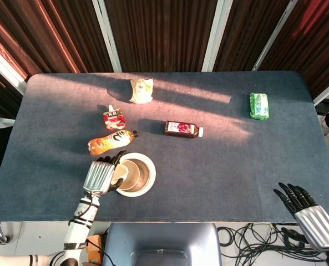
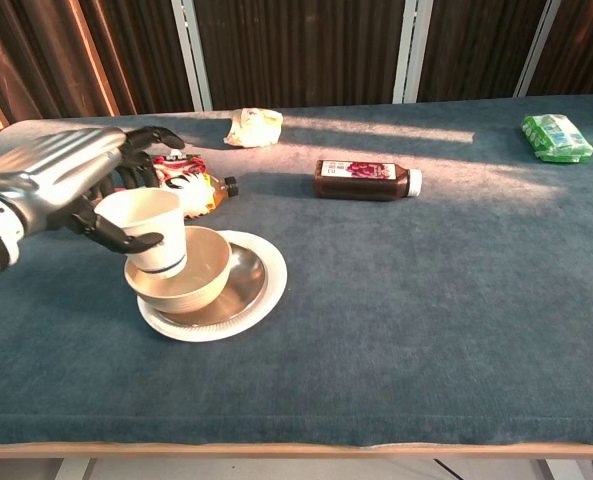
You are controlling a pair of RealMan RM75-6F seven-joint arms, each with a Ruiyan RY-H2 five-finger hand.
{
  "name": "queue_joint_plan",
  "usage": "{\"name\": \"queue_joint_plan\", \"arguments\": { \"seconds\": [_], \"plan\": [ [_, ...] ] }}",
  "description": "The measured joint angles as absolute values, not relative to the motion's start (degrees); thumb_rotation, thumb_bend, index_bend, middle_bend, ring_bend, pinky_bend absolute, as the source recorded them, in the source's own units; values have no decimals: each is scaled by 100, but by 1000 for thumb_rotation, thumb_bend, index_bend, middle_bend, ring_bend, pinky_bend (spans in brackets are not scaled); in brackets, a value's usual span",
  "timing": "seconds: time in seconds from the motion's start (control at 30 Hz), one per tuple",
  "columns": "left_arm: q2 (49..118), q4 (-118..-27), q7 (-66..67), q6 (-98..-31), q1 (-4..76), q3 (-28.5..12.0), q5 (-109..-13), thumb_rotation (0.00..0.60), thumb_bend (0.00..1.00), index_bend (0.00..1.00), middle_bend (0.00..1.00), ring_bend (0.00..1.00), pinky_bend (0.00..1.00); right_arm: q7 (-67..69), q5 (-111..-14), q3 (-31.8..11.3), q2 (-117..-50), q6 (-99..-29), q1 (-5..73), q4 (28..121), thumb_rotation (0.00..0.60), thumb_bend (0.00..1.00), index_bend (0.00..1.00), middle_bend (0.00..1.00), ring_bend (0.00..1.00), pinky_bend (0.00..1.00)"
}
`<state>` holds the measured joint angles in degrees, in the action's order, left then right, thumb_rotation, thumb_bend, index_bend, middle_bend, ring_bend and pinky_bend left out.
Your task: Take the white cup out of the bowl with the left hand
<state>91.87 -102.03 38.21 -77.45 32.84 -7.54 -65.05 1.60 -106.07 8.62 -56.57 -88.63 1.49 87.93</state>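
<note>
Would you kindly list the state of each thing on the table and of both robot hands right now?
white cup: gripped, lifted and tilted above the bowl's rim
left robot hand: holds the cup
right robot hand: open, off the table edge
bowl: upright on the plate
plate: flat on table
dark juice bottle: lying on its side, capped
orange bottle: lying on its side

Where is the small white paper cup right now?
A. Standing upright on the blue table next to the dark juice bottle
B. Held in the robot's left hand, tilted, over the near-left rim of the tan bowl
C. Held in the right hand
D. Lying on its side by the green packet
B: the left hand grips the small white paper cup, tilted above the tan bowl's rim.
</note>
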Motion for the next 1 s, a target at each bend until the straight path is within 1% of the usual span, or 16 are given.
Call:
{"name": "queue_joint_plan", "arguments": {
  "seconds": [0.17, 0.3, 0.4, 0.5, 0.67, 0.9, 1.0],
  "plan": [
    [8391, -10849, 3805, -7933, 3001, -584, -6649, 600, 275, 172, 425, 382, 453, 93, -10583, 856, -5670, -8803, 164, 8831, 600, 0, 0, 0, 0, 115],
    [7649, -11208, 3538, -8057, 2685, -335, -6861, 600, 274, 169, 421, 381, 454, 15, -10555, 849, -5686, -8736, 180, 8875, 600, 0, 0, 0, 0, 115],
    [7237, -11289, 3182, -8077, 2471, -157, -6962, 600, 275, 169, 417, 380, 455, -44, -10537, 850, -5696, -8680, 190, 8902, 600, 0, 0, 0, 0, 115],
    [7033, -11214, 2802, -7997, 2311, 4, -7033, 600, 274, 169, 403, 375, 454, -99, -10517, 853, -5701, -8614, 206, 8935, 600, 0, 0, 0, 0, 115],
    [7132, -10758, 2482, -7837, 2186, 116, -7136, 600, 274, 157, 363, 341, 450, -123, -10497, 869, -5677, -8546, 230, 8974, 600, 0, 0, 0, 0, 115],
    [7784, -10004, 2345, -7730, 2071, 133, -7298, 600, 272, 125, 288, 265, 427, -63, -10511, 881, -5657, -8572, 230, 8954, 600, 0, 0, 0, 0, 115],
    [7896, -9903, 2468, -7667, 2047, 139, -7309, 600, 271, 103, 238, 216, 418, -29, -10525, 887, -5651, -8597, 225, 8933, 600, 0, 0, 0, 0, 115]
  ]
}}
